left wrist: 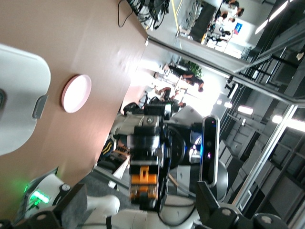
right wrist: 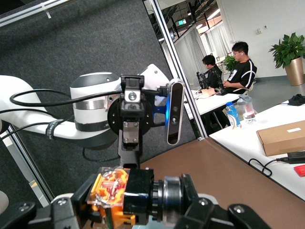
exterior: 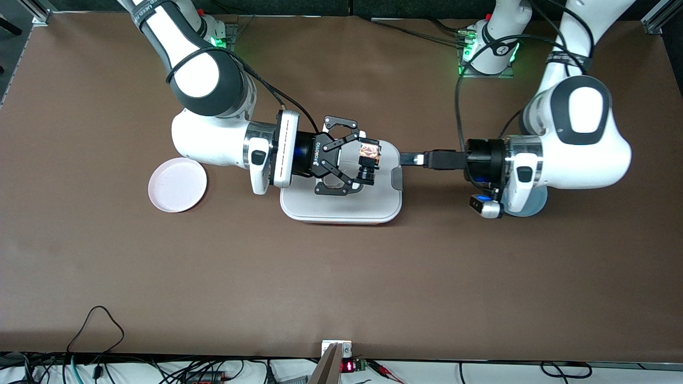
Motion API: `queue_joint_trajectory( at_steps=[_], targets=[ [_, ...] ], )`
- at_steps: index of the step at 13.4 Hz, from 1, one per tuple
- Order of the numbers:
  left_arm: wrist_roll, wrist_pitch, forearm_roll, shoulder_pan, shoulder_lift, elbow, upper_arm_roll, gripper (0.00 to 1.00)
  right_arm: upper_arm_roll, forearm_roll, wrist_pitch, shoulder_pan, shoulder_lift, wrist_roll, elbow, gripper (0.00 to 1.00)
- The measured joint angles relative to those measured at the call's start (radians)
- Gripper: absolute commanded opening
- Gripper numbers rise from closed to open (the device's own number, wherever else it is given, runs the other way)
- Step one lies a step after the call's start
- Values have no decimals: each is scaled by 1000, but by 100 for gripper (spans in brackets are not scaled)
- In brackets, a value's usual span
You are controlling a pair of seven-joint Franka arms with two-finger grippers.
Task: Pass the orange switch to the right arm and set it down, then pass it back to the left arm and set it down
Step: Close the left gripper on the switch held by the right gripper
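Over the white box (exterior: 341,205), my right gripper (exterior: 367,160) is shut on the orange switch (exterior: 368,158), a small black part with an orange end. In the right wrist view the switch (right wrist: 125,193) lies crosswise between the fingers. My left gripper (exterior: 408,159) is level with it, over the box's edge toward the left arm's end, and points at the switch with a small gap left. It is open. In the left wrist view the switch (left wrist: 145,180) is straight ahead, clear of the left gripper (left wrist: 138,202) fingers. The left gripper (right wrist: 129,138) faces the right wrist camera.
A pink plate (exterior: 177,184) lies on the brown table toward the right arm's end, also seen as the pink plate (left wrist: 76,93). A pale blue plate (exterior: 535,205) lies partly under the left arm's wrist. The box (left wrist: 19,105) has grey latches on its sides.
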Motion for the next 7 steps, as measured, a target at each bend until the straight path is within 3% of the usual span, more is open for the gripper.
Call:
queue_joint_trajectory(
  at_steps=[4, 7],
  targets=[
    [-1, 92, -32, -53, 1, 0, -1, 100, 0, 0, 0, 0, 0, 1, 0, 21],
    [-1, 129, -58, -87, 1, 0, -1, 90, -1, 0, 1, 0, 0, 1, 0, 21]
  ],
)
